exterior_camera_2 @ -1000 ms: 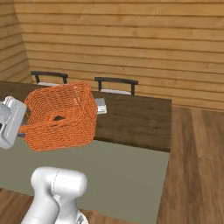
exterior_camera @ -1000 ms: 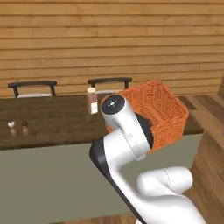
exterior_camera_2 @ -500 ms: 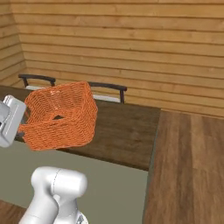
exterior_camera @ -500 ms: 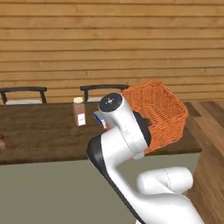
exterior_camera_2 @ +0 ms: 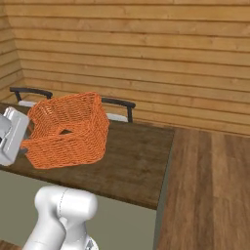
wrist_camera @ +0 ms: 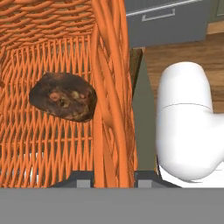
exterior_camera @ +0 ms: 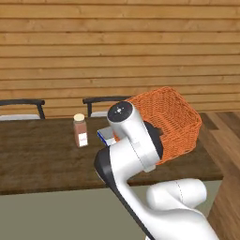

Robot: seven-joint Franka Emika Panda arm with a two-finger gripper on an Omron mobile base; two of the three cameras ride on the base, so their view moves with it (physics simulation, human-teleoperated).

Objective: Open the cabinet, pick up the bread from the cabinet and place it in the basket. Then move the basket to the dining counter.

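Note:
The orange woven basket [exterior_camera: 165, 123] hangs tilted over the right end of the dining counter [exterior_camera: 37, 159], its open top turned upwards. My gripper [wrist_camera: 113, 176] is shut on the basket's near wall [wrist_camera: 109, 87], with a finger on each side. Inside the basket [exterior_camera_2: 68, 129] lies the bread [wrist_camera: 63, 96], a dark-brown lump on the woven bottom. The arm covers the hand in the left base view. The dining counter [exterior_camera_2: 132, 166] is dark-brown wood grain with a grey-olive front. A grey cabinet front shows at the top of the hand view.
A brown bottle with a tan cap [exterior_camera: 80, 130] stands on the counter left of the basket. Black-backed chairs [exterior_camera: 21, 103] [exterior_camera_2: 117, 103] stand behind the counter against a wood-plank wall. Wooden floor [exterior_camera_2: 210, 185] lies to the right. A grey drawer front [wrist_camera: 166, 17] lies beyond the basket.
The whole scene has shifted in both base views, so the base has driven; the counter now lies nearer. The basket stays in my gripper with the bread in it.

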